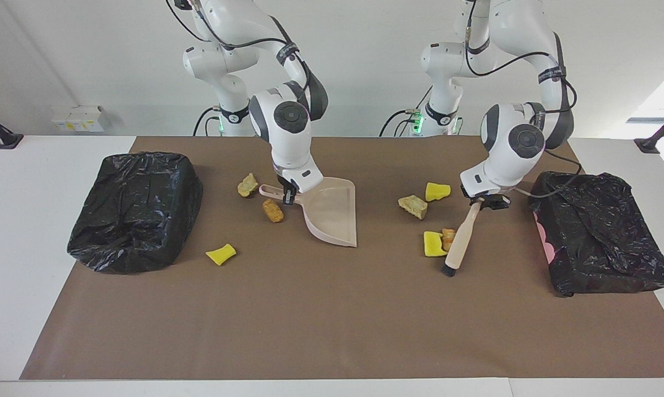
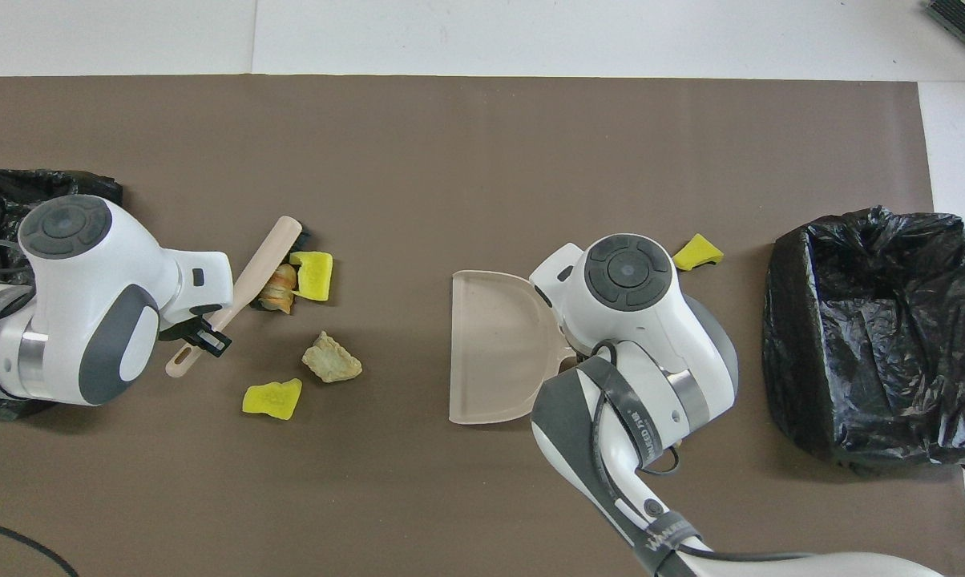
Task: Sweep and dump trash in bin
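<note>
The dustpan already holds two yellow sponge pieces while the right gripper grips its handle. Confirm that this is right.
Not right: the dustpan is empty, as the overhead view shows. The right gripper does grip its handle. The yellow sponge pieces lie on the brown mat, one beside the brush that the left gripper holds.

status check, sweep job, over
Left gripper shut on brush, bristles against two trash bits. Right gripper shut on dustpan, empty. Nothing in the way.
</note>
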Motion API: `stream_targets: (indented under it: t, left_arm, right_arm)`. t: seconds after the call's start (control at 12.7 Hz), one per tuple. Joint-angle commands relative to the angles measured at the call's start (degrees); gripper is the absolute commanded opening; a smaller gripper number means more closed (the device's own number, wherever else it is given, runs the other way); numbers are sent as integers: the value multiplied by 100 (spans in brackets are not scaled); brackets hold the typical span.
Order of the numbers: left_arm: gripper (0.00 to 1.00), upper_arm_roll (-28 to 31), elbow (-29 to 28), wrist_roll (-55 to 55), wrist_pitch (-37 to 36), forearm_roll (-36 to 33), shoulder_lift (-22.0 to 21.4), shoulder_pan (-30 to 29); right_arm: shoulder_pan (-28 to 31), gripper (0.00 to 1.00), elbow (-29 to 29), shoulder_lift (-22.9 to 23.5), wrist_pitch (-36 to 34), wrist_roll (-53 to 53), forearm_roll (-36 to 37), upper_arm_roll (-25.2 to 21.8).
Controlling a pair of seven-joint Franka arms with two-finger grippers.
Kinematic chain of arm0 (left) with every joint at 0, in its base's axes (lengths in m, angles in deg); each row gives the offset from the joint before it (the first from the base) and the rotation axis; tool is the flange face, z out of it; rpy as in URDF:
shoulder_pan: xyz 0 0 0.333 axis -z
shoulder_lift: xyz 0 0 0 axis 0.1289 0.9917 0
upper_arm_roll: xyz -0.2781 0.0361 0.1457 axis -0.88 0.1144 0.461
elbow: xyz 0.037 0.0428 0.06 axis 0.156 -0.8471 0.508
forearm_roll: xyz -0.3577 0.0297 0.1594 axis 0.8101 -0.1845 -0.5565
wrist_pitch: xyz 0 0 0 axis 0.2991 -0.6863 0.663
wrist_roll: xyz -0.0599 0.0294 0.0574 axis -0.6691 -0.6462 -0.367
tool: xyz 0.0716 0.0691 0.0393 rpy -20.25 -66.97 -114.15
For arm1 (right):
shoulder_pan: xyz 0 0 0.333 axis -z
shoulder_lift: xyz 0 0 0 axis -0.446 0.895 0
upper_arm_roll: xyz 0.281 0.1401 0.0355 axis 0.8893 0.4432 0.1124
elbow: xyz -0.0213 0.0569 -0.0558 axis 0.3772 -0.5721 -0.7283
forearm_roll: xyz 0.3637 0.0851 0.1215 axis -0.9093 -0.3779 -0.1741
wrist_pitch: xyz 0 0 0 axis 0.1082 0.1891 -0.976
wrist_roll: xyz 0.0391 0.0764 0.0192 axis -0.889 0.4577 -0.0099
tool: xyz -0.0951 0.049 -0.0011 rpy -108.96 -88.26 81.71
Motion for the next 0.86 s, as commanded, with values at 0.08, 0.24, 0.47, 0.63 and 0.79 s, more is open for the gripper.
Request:
stream_targets:
  t: [0.08,0.24,0.47,0.63,0.79]
  left_arm:
    - [0,-273,-453,758,-64,364,-354,76]
    - [0,-370,-698,1270,138,382,-468,76]
    - [0,-511,-753,1876,429,382,-478,68]
    - [0,-528,-779,1966,385,382,-504,68]
    - [0,-729,-875,1958,350,382,-556,129]
  right_arm:
    - [16,0,-301,-161,70,-551,-3,22]
    - [-2,0,-302,-170,105,-561,6,31]
    - [-2,0,-302,-170,114,-526,6,22]
    - [7,0,-302,-161,114,-525,-3,22]
    - [7,0,-302,-161,114,-508,-3,22]
